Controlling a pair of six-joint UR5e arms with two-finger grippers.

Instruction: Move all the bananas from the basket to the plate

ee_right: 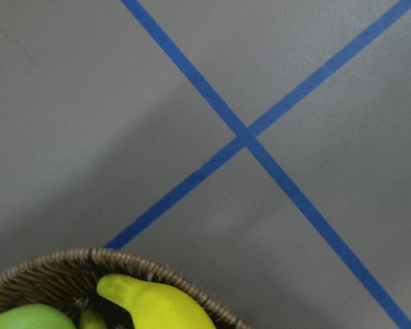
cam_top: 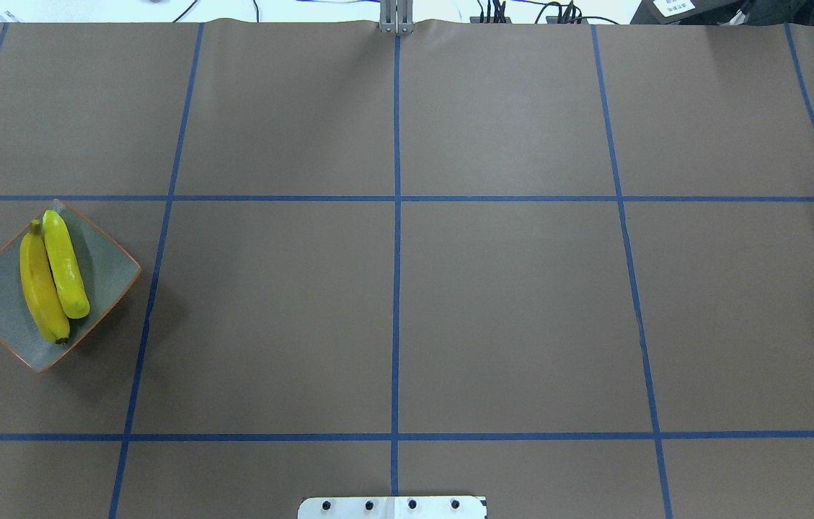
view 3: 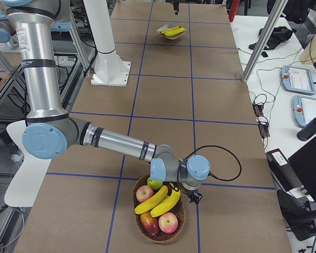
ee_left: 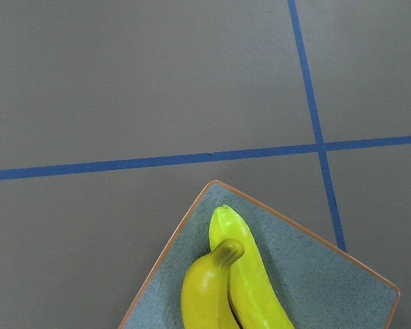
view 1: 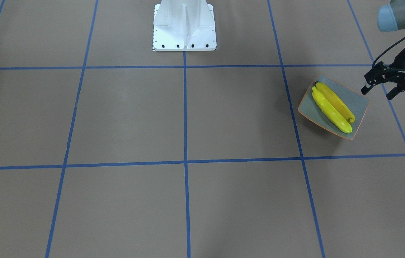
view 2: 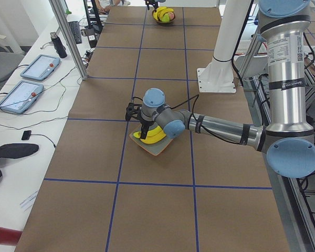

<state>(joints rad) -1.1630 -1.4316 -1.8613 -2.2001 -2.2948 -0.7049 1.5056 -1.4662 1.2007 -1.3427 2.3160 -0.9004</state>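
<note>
The tabletop [cam_top: 507, 303] is covered in flat brown sheeting, marked into large squares by blue tape lines [cam_top: 396, 288]. A white pedestal [view 1: 184, 27] is bolted at the middle of the robot's edge.

Toward the robot's left end sits the plate [view 1: 358, 98], turned corner-on to the grid. Two bananas [view 1: 331, 109] lie side by side along its middle, touching each other. The left fingers [view 1: 377, 87] hover just beside the plate's corner, off its rim and over bare tabletop. They are spread apart and hold nothing.

At the far right end stands a woven basket [view 3: 182, 217]. It holds two more bananas [view 3: 160, 201], which lie together across the top of the fruit. Around them are red apples [view 3: 168, 222] and a green fruit [view 3: 155, 184]. The right fingers [view 3: 195, 196] hang just beside the basket's rim. Only the side views show them, and they are spread apart.

A white desk [view 2: 21, 121] runs along the side of the tabletop opposite the robot. On it are two handheld screens [view 2: 40, 66], a black bottle [view 2: 58, 44], loose cables and a dark garment [view 2: 10, 152]. An aluminium post [view 2: 68, 37] rises at the tabletop's edge.
</note>
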